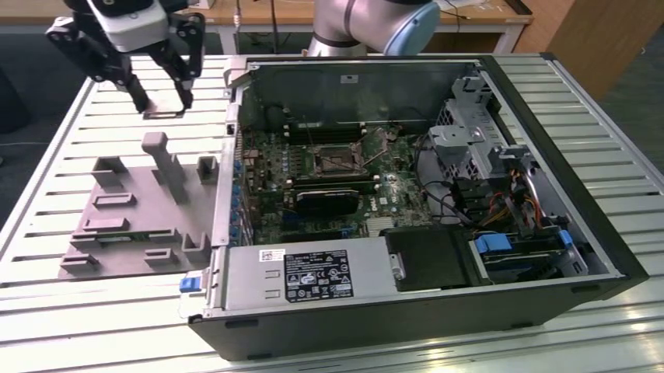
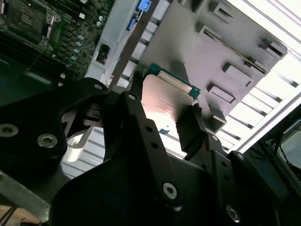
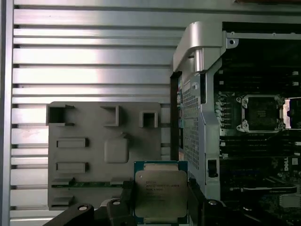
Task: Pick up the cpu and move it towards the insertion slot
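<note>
The cpu (image 1: 164, 113), a flat square chip with a silvery top and a green rim, hangs above the slatted table beyond the grey fixture plate, at the exterior view's left of the open computer case. My gripper (image 1: 164, 107) is shut on it, one black finger on each opposite edge. In the first wrist view the cpu (image 3: 161, 193) sits between the fingers (image 3: 125, 200) over the fixture plate's edge. The second wrist view shows the cpu (image 2: 167, 99) clamped the same way. The insertion slot (image 1: 334, 161), a square metal-framed socket with a dark centre, lies on the motherboard inside the case (image 3: 261, 113).
A grey fixture plate (image 1: 135, 210) with raised blocks and one tall post (image 1: 166, 167) lies on the slatted metal table (image 1: 62, 155). The case wall (image 1: 230, 140) stands between the gripper and the motherboard. A black cooler block (image 1: 323, 203), cables and drive cages (image 1: 487, 155) crowd the case.
</note>
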You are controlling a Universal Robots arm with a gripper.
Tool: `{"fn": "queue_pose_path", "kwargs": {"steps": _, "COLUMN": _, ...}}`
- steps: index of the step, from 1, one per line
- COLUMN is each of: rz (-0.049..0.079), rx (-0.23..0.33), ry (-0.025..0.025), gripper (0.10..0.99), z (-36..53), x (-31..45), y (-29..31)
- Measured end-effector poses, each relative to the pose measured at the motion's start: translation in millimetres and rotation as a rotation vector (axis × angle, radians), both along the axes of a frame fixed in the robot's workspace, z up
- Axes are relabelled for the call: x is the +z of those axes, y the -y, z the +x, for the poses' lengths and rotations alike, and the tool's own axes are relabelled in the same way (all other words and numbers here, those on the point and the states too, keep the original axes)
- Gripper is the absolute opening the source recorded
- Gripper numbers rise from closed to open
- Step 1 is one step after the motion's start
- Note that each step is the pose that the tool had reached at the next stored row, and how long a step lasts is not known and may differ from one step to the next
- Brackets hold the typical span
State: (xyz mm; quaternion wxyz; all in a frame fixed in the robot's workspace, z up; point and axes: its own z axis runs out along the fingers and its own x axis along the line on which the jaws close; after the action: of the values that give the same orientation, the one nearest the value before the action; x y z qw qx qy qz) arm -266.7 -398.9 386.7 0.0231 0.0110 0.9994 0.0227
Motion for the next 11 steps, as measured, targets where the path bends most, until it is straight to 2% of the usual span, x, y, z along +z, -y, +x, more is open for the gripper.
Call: {"fn": "queue_pose_path", "kwargs": {"steps": 11, "rz": 0.0, "rx": 0.0, "ry": -0.0125, "gripper": 0.537, "z": 50.1, "x": -0.1, "y": 0.0}}
